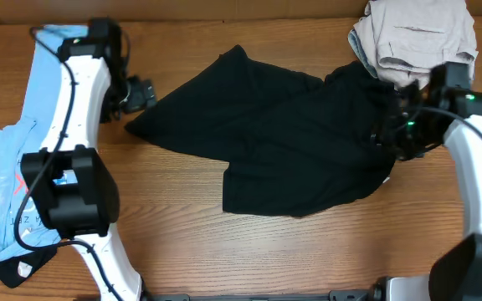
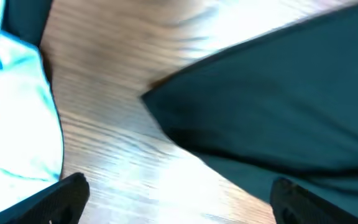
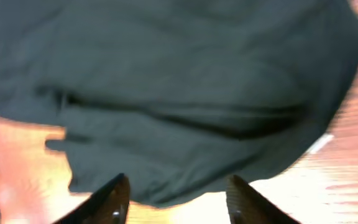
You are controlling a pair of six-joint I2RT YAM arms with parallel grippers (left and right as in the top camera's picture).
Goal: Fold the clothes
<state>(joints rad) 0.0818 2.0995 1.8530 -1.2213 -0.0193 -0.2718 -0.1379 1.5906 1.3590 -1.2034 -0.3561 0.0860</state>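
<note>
While both jaws gape, black shirt (image 1: pixel 291 142) lies just ahead, prob. unheld.

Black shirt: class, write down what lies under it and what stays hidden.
The black shirt lies on the wooden table, bare wood showing along its left and lower edges. Anything beneath the cloth is covered, and the right arm hides its right edge.

A large black shirt (image 1: pixel 283 142) lies rumpled, spread wide. A light blue T-shirt (image 1: pixel 5 167) with red lettering lies well left of it; a beige-grey pile (image 1: pixel 417 38) touches its far right corner.
</note>
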